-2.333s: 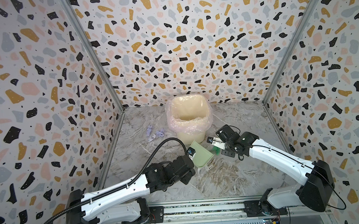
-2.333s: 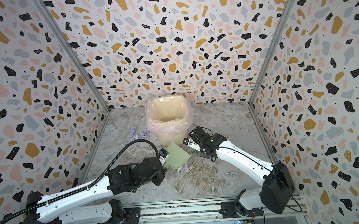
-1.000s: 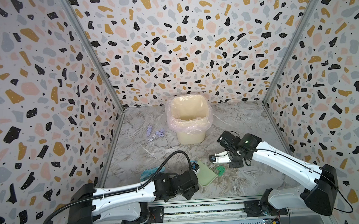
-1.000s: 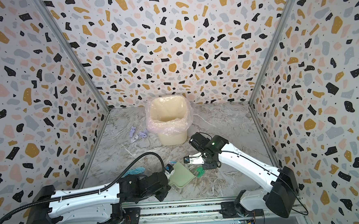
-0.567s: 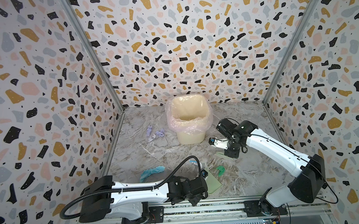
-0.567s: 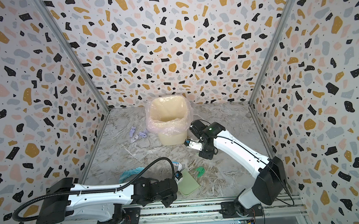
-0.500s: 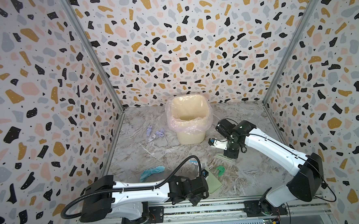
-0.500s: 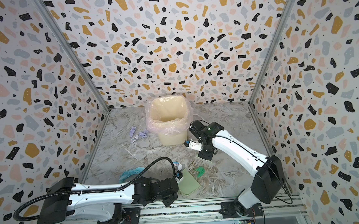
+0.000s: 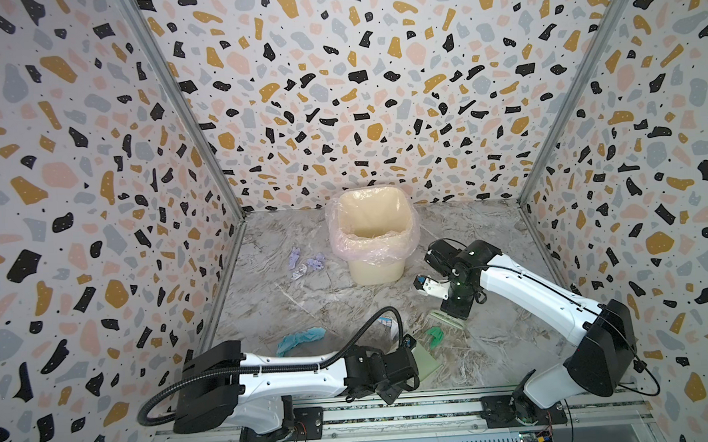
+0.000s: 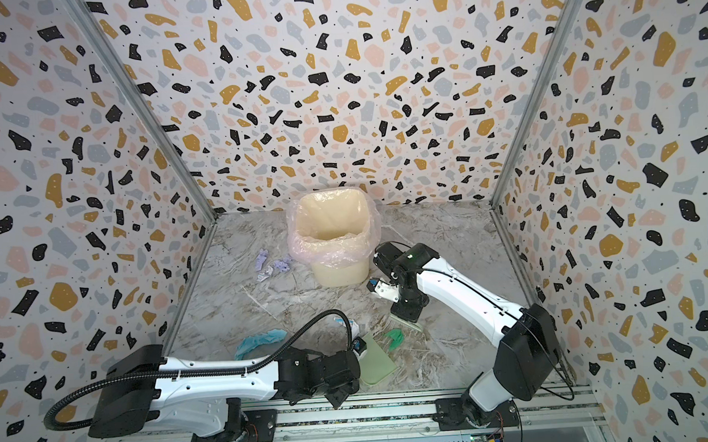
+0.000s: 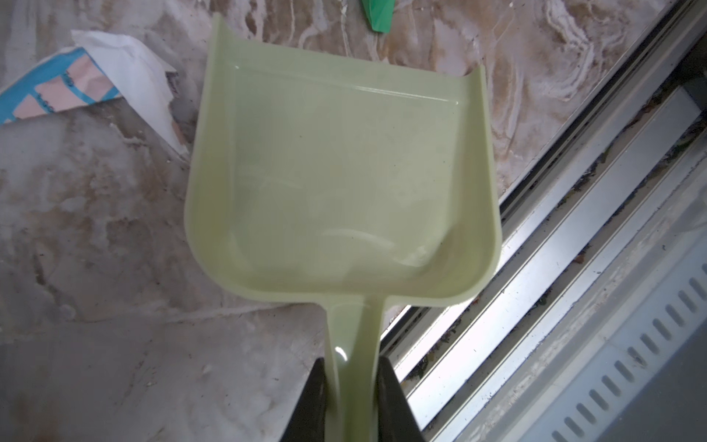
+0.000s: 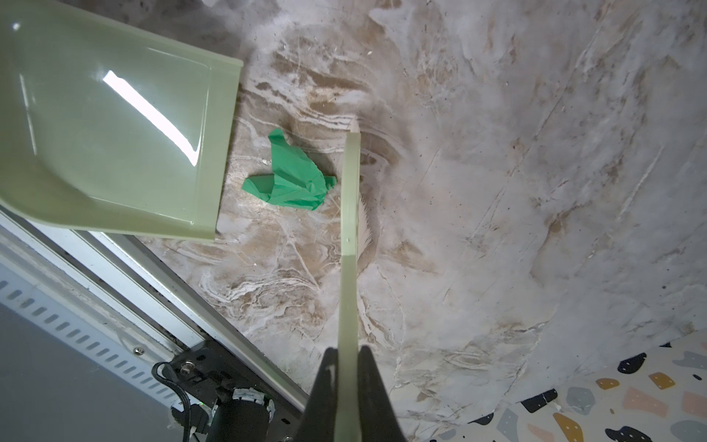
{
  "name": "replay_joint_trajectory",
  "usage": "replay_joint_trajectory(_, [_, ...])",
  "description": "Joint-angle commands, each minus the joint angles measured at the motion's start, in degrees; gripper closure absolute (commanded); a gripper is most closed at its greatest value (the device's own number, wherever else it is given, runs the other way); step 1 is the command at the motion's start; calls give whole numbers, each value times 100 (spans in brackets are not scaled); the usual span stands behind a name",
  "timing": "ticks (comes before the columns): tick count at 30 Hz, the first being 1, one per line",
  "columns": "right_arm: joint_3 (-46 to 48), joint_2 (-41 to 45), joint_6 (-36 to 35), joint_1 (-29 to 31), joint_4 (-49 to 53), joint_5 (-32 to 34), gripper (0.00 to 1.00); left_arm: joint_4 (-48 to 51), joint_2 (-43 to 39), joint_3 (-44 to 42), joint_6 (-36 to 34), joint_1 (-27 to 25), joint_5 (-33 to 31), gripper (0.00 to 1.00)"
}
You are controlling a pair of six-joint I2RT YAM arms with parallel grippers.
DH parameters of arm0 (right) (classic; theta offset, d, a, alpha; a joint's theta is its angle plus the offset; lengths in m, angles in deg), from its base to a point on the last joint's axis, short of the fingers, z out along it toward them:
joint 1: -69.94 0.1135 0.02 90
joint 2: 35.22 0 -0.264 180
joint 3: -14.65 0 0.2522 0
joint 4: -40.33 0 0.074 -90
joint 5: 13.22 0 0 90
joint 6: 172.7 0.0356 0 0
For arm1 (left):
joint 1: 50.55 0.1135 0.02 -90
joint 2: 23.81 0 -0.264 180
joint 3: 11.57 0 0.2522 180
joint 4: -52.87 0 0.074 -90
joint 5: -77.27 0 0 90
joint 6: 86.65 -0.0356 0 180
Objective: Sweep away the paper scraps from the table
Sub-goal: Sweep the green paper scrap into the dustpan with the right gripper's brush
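**A:** Where does the next piece lie for us?

**B:** The green scrap [image 12: 292,183] sits on the desk [image 12: 497,191] in the gap between our two tools. The brush [image 12: 350,199] is just beside it on one flank and seems to touch its edge. The open lip of the dustpan [image 12: 114,126] is near it on the other flank.

**A:** How do the axes run?

**B:** The brush's long back is roughly parallel to the lip, so we judge a sideways push across the gap is what the move needs.

**A:** And our hands?

**B:** Our right hand [image 12: 348,356] has its jaws pinched tight on the brush handle and is the nearer one to the scrap. Our left hand [image 11: 351,367] is clamped narrowly around the dustpan handle, and the pan is empty.

**A:** Is anything in the way?

**B:** Nothing lies between scrap and lip. The other paper scraps [image 10: 280,265] lie elsewhere:
- A white printed scrap [image 11: 114,72] is just outside the pan's side wall.
- A light blue scrap [image 9: 302,338] is near our left arm.
- The lavender scraps [image 9: 315,262] are well apart, beside the lined bin [image 9: 373,271].

The rail [image 12: 153,275] runs close behind the pan, so a scrap that slips past the lip's end could drop there.
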State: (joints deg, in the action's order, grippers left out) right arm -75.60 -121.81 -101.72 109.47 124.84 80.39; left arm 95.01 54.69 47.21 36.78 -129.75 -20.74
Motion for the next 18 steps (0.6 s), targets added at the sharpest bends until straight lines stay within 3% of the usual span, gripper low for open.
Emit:
replay_joint_trajectory(1, [87,55,180,-30,150,-86,100,10,31,194,-63,-25,-100,100])
replay_joint_trajectory(13, [54,-67,287,41,194,-531,100,-70,296,280,-117,-22,-157,100])
replay_joint_trajectory(18, [-48,-84,193,177,220,-1178,100,-131,374,271,-108,-19,-128,100])
